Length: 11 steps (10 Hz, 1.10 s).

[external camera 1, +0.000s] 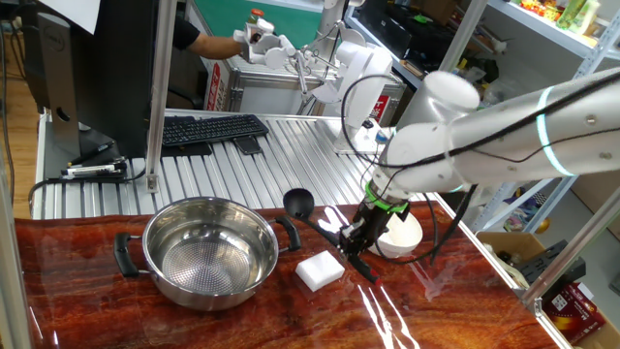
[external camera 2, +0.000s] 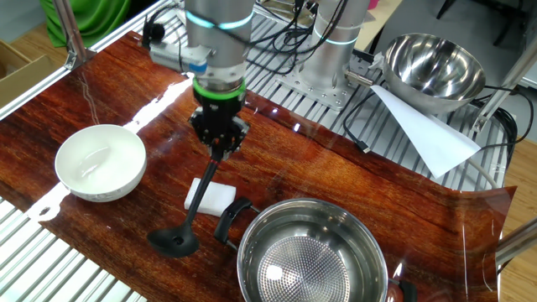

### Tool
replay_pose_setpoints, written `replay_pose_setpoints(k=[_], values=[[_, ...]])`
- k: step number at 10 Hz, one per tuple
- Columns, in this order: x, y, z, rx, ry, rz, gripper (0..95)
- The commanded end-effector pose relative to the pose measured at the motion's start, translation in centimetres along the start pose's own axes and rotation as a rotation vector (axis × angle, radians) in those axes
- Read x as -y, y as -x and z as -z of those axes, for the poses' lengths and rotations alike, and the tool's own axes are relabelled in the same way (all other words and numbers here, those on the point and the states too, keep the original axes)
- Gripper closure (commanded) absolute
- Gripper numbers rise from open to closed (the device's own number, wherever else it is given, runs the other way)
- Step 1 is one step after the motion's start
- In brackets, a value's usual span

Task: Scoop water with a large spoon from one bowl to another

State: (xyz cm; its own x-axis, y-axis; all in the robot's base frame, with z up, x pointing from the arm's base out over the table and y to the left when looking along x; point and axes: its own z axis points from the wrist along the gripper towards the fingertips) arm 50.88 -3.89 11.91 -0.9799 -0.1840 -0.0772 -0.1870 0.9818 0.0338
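My gripper (external camera 1: 356, 240) (external camera 2: 221, 149) is shut on the middle of the black ladle's thin handle. The ladle (external camera 1: 298, 203) (external camera 2: 176, 242) slants away from the gripper, its round cup low near the table's edge, between the pot and the bowl. The steel pot (external camera 1: 208, 254) (external camera 2: 312, 256) with two black side handles stands on the wooden table. The white bowl (external camera 1: 405, 237) (external camera 2: 99, 161) stands on the other side of the gripper, partly hidden by it in one fixed view. The ladle's cup is outside both vessels.
A white rectangular block (external camera 1: 320, 269) (external camera 2: 211, 197) lies under the ladle handle, beside the pot. A second steel bowl (external camera 2: 436, 65) and a white sheet (external camera 2: 428, 130) sit beside the arm's base. A keyboard (external camera 1: 208, 129) lies on the slatted metal surface.
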Motion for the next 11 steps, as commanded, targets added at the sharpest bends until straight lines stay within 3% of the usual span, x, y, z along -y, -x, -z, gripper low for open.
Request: replay_pose_setpoints(k=[1,3,6,8,11], values=[[-0.7,0.1,1.0,0.0,-0.005,-0.003,95.0],[-2.0,0.1,2.4,-0.01,-0.017,-0.01,95.0],[-3.9,-0.2,4.5,-0.064,-0.017,-0.023,95.0],[-4.7,-0.5,5.4,-0.071,-0.014,-0.032,95.0],[-8.4,-1.7,8.0,-0.101,-0.021,-0.087,95.0]])
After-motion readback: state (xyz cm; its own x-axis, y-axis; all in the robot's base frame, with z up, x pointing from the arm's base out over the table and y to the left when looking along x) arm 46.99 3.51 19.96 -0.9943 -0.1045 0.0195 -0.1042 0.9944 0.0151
